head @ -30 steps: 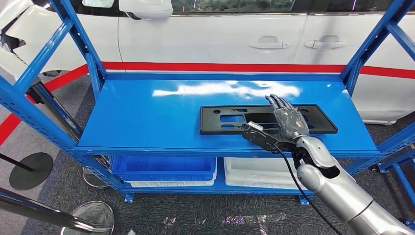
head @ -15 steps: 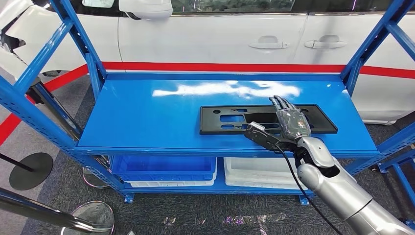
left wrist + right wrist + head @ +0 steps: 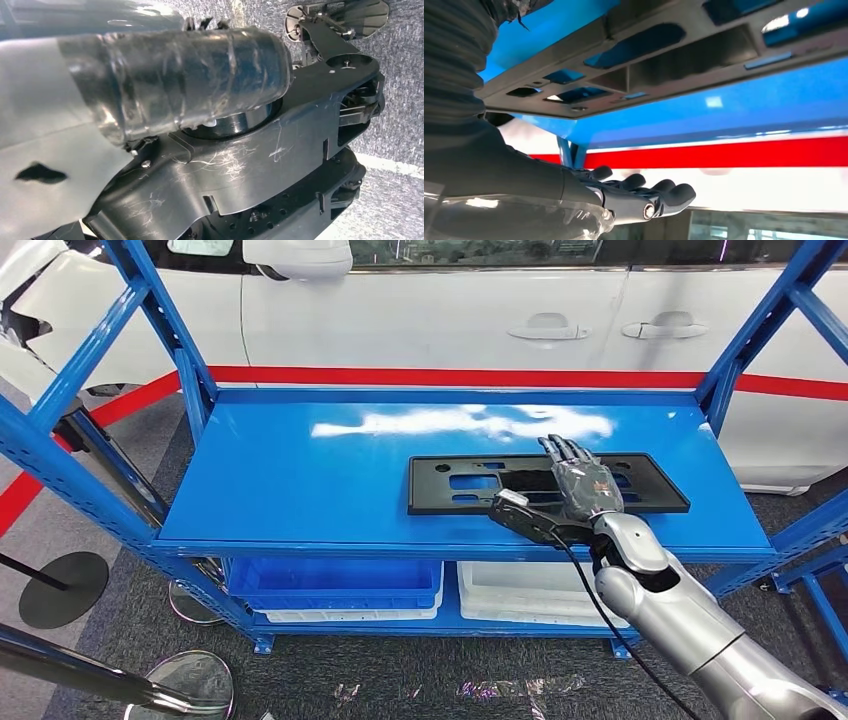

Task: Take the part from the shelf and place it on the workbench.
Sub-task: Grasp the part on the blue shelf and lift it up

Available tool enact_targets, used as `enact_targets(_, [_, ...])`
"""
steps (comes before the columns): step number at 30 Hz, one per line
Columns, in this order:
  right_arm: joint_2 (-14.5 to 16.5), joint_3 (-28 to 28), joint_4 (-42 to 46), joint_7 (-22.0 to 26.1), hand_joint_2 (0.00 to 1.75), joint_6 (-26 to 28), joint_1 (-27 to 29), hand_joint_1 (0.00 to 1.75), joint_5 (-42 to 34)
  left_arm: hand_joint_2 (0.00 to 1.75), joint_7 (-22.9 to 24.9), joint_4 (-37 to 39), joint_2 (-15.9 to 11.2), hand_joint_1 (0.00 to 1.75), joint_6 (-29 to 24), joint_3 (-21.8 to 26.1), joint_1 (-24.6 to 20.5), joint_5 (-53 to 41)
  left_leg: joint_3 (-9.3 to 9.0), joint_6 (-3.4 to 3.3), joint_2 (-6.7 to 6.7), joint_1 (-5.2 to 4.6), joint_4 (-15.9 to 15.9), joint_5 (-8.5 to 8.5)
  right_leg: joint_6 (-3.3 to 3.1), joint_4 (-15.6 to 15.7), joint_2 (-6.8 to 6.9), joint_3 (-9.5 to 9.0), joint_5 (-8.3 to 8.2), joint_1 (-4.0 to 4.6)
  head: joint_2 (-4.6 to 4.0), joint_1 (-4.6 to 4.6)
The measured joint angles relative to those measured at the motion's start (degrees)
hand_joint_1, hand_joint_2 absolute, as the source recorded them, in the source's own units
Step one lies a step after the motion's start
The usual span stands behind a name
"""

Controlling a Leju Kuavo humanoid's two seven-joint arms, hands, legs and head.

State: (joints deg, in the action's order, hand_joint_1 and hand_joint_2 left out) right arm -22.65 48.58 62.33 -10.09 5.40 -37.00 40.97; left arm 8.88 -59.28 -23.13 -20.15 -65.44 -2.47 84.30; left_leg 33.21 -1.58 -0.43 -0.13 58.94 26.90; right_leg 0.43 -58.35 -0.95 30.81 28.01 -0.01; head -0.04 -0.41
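The part is a long flat black plate with cut-outs (image 3: 460,483), lying on the blue shelf (image 3: 300,470) towards its right front. My right hand (image 3: 580,487) stretches over the plate's right half, fingers straight and pointing to the back, its wrist camera above the shelf's front edge. In the right wrist view a gap shows between the extended hand (image 3: 634,195) and the plate (image 3: 639,60), and nothing is held.
A blue bin (image 3: 335,583) and a white bin (image 3: 520,590) sit on the level below. Blue uprights (image 3: 60,440) frame the shelf on both sides. A white car (image 3: 450,310) stands close behind. Round stand bases (image 3: 65,585) are on the floor at the left.
My right hand has drifted a little to the left over the plate. The plate has not moved.
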Motion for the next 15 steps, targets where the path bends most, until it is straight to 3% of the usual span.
enact_targets(13, [3.5,3.8,-8.0,1.3,1.75,-0.7,-2.9,0.06,1.7,0.00,0.3,0.0,-0.6,0.00,0.7,-1.1,-0.4,0.0,0.00,0.01,0.00,0.00,0.0,-0.01,0.00,0.0,0.00,0.00,0.00,0.00,0.00,0.00])
enact_targets(15, [4.3,4.5,-9.5,1.7,1.75,-1.0,-3.3,0.90,2.0,0.00,0.4,0.0,-0.7,0.00,0.7,-1.2,-0.5,0.0,0.00,0.02,0.00,0.00,0.0,-0.01,0.00,0.0,0.00,0.00,0.00,0.00,0.00,0.00])
